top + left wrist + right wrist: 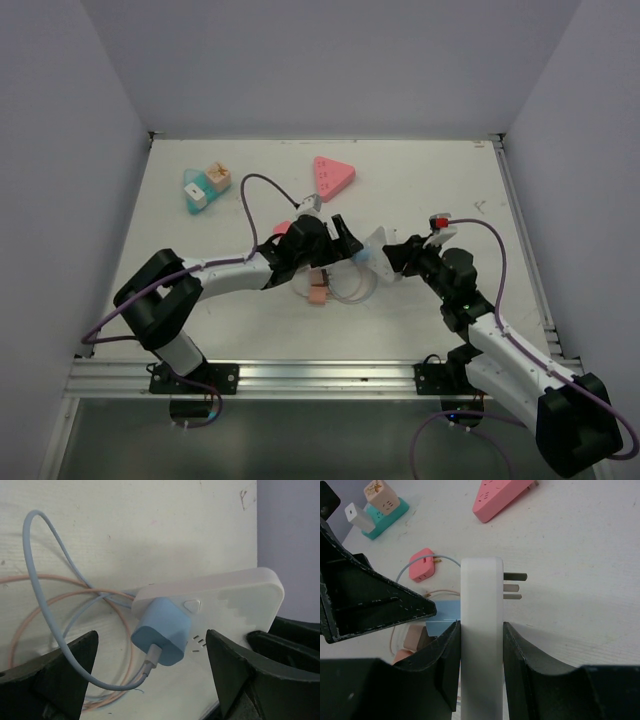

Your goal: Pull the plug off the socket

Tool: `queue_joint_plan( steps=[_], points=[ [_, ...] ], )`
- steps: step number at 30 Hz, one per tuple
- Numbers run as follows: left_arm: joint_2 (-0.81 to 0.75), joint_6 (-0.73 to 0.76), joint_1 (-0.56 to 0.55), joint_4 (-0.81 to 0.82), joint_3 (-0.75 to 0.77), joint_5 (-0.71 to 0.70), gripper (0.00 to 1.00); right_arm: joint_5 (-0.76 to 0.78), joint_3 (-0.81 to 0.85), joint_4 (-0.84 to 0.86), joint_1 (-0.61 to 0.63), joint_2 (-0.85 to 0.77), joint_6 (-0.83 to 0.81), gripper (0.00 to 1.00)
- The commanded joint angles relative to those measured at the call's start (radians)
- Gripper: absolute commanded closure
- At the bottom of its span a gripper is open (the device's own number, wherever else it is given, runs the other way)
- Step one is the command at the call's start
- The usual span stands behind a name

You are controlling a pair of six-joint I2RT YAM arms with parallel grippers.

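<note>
Two arms work over one table point(420, 160). The sockets include a white one point(480, 630) near the centre, a pink triangle point(333, 176) at 12 o'clock and a teal one point(197, 190) at 10 o'clock. One blue plug point(162, 630) sits seated in the white socket.

Only the right wrist view shows three metal prongs at the socket's 3 o'clock. Both wrist views show the two cables, one blue point(35, 570) and one peach point(30, 620).

The right gripper point(481, 645) is clamped on the white socket's edges. The left gripper point(151, 640) gapes wide, with a finger at 3 and at 9 o'clock of the plug, touching neither side.
</note>
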Motion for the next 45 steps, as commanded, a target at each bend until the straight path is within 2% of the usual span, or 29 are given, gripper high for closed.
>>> queue_joint_plan(
  steps=[1, 4, 8, 12, 26, 33, 36, 38, 39, 41, 42, 45],
  points=[
    [-0.016, 0.308, -0.006, 0.047, 0.029, -0.044, 0.07, -0.037, 0.051, 0.110, 0.001, -0.003, -0.005, 1.00],
    [-0.013, 0.476, -0.020, 0.111, 0.012, -0.061, 0.07, -0.046, 0.054, 0.113, 0.001, 0.001, -0.005, 1.00],
    [-0.013, 0.550, -0.031, 0.216, -0.020, -0.027, 0.06, -0.057, 0.054, 0.120, 0.001, 0.012, -0.005, 1.00],
    [0.010, 0.583, -0.037, 0.276, -0.014, 0.020, 0.09, -0.060, 0.057, 0.120, 0.001, 0.020, -0.005, 1.00],
    [0.061, 0.657, -0.041, 0.219, 0.007, 0.042, 0.19, -0.084, 0.062, 0.126, 0.001, 0.029, -0.006, 1.00],
    [0.074, 0.636, -0.041, 0.216, 0.020, 0.100, 0.37, -0.087, 0.063, 0.123, 0.001, 0.029, -0.009, 1.00],
    [0.068, 0.625, -0.041, 0.218, 0.012, 0.111, 0.52, -0.084, 0.063, 0.124, 0.001, 0.030, -0.012, 1.00],
    [0.064, 0.623, -0.041, 0.213, 0.005, 0.114, 0.58, -0.077, 0.065, 0.117, 0.001, 0.030, -0.015, 1.00],
    [0.053, 0.623, -0.041, 0.212, 0.000, 0.116, 0.68, -0.060, 0.063, 0.112, 0.001, 0.029, -0.022, 1.00],
    [0.029, 0.626, -0.040, 0.201, -0.011, 0.100, 0.78, -0.017, 0.065, 0.090, 0.001, 0.021, -0.034, 1.00],
    [0.018, 0.631, -0.040, 0.196, -0.015, 0.094, 0.89, -0.005, 0.065, 0.081, 0.001, 0.021, -0.037, 1.00],
    [-0.033, 0.645, -0.037, 0.175, -0.032, 0.082, 1.00, 0.052, 0.071, 0.048, 0.001, 0.018, -0.049, 1.00]
  ],
)
